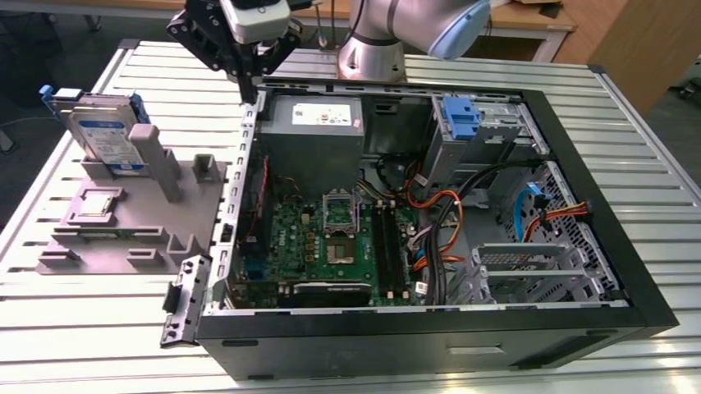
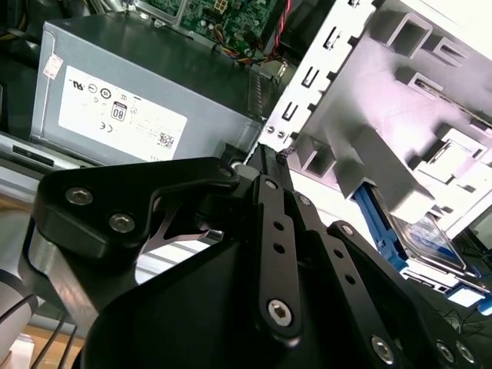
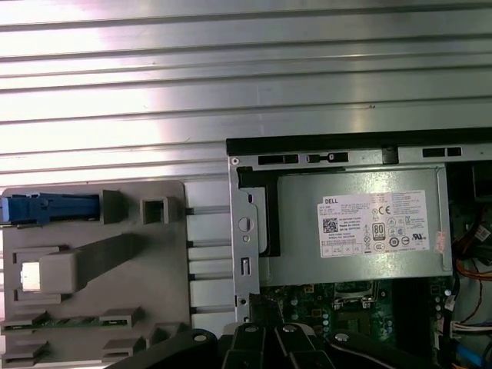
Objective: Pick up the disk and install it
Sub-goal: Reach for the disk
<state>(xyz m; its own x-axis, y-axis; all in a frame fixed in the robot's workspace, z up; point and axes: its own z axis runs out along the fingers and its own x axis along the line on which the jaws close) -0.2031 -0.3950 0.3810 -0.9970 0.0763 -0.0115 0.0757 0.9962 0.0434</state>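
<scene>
Disk [image 1: 104, 135] upright in grey holder [image 1: 131, 209], exterior view's left, well apart from claw [image 1: 249, 89]. Claw closed, empty, over case [image 1: 438, 349] corner. Judgement: open wide, square to disk's thin edges, lift straight.

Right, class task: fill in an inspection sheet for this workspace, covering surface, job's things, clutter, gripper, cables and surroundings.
Surface: ribbed metal table carrying an open computer case.
Job's things: disk upright in a grey fixture, at the exterior view's left.
Clutter: nothing seen.
Gripper: gripper above the case's edge by the power supply, apart from the disk.
Cables: orange cables, among others, inside the case.
Surroundings: wooden furniture beyond the table.
</scene>
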